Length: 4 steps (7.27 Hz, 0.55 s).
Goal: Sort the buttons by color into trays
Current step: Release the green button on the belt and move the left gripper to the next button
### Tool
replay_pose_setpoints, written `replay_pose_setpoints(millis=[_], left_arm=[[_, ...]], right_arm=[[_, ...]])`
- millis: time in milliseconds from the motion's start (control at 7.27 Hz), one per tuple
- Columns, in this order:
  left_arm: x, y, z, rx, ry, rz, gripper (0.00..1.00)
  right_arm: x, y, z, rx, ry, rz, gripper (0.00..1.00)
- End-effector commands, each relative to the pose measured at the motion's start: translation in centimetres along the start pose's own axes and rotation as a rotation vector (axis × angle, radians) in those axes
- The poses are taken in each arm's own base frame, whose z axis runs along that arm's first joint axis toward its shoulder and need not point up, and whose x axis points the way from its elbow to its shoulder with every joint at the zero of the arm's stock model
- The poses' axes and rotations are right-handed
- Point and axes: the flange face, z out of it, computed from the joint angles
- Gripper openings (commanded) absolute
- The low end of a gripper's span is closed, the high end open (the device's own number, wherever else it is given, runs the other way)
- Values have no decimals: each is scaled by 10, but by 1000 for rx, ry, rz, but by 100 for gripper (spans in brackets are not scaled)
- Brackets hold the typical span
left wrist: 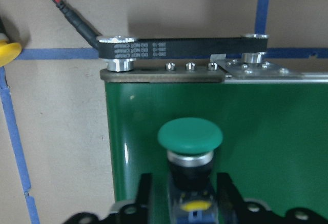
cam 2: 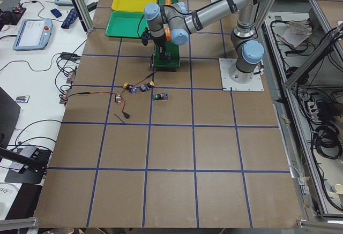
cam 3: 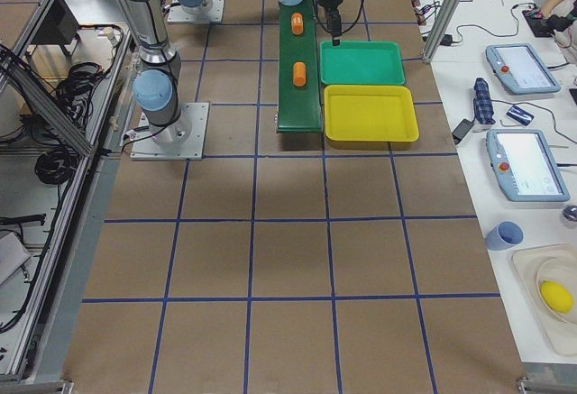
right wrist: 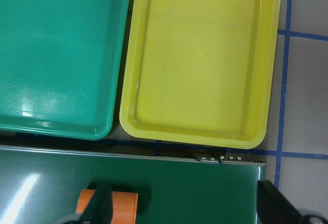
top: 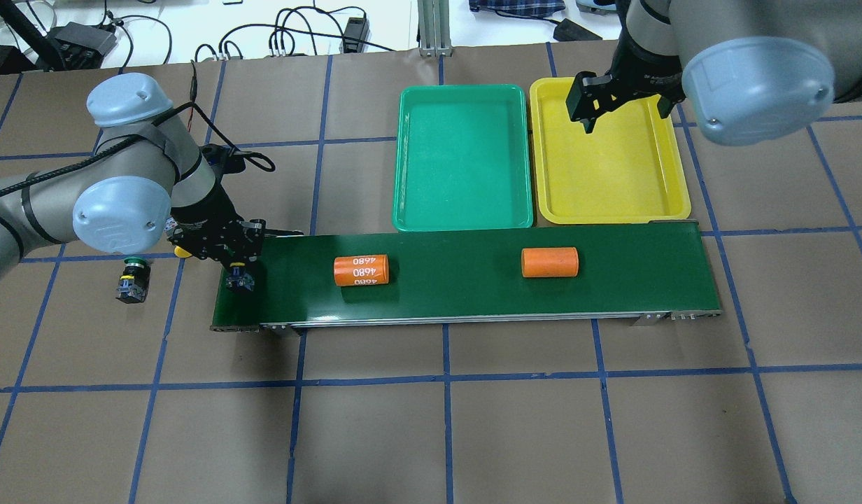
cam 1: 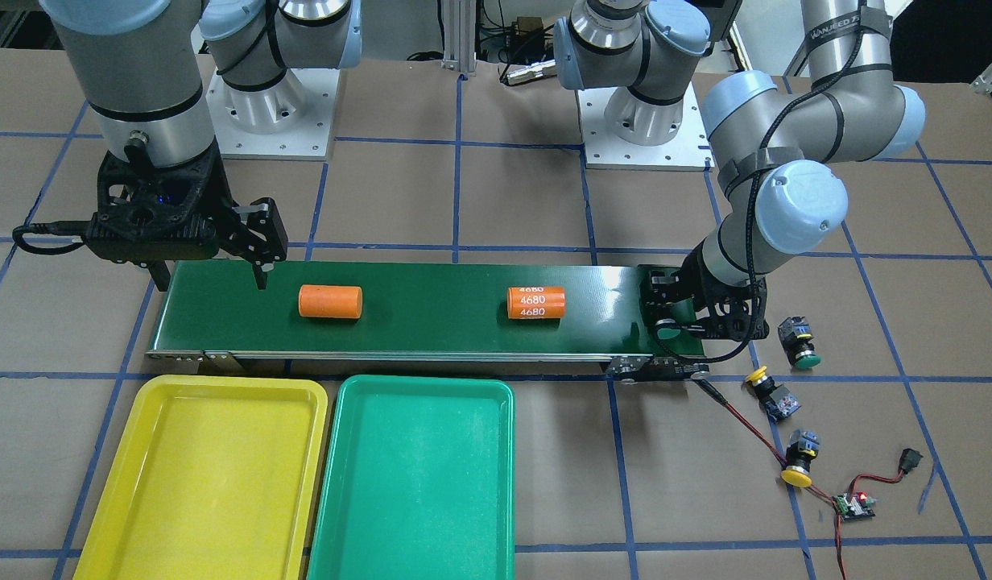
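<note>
Green-capped button's loose in your left pincer, parked at the belt end.

Green cap button [left wrist: 189, 136] sits loose between the opening fingers of your left pincer [left wrist: 180, 193], right at the end of the conveyor belt [top: 473, 280]; can't tell if it's touching the belt yet. Looks like you're at the feed step, so the next move would be backing off clean. Your right pincer [top: 616, 105] hangs spread open with nothing in it, over the belt's far end by the yellow tray [top: 613, 203]; the green tray [top: 459, 210] is right beside that, and both trays have no buttons yet. Other green button [cam 1: 800, 345] and two yellow ones [cam 1: 762, 379] [cam 1: 797, 475] wait on the worktop [cam 1: 907, 322]. Two orange cylinders [top: 361, 270] [top: 550, 262] sit on the belt, so don't grab those.
</note>
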Motion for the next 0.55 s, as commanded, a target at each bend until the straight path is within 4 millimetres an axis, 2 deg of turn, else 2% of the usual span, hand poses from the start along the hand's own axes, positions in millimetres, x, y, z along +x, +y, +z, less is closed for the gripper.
replay_pose_setpoints(millis=[0,138,275,413], left_arm=[[-13,6,-44,19,-6,-6,100],[-55,1,-65,16,-19,-61,100],[-122,-7,-63,5,-36,-106,100],[-176,-2,-48,-15,-10,-101,100]], right_arm=[[0,0,0,1,2,0,100],[-1,0,0,1,1,-2,100],[0,0,0,-1,2,-1,100],[0,0,1,-3,3,-1,100]])
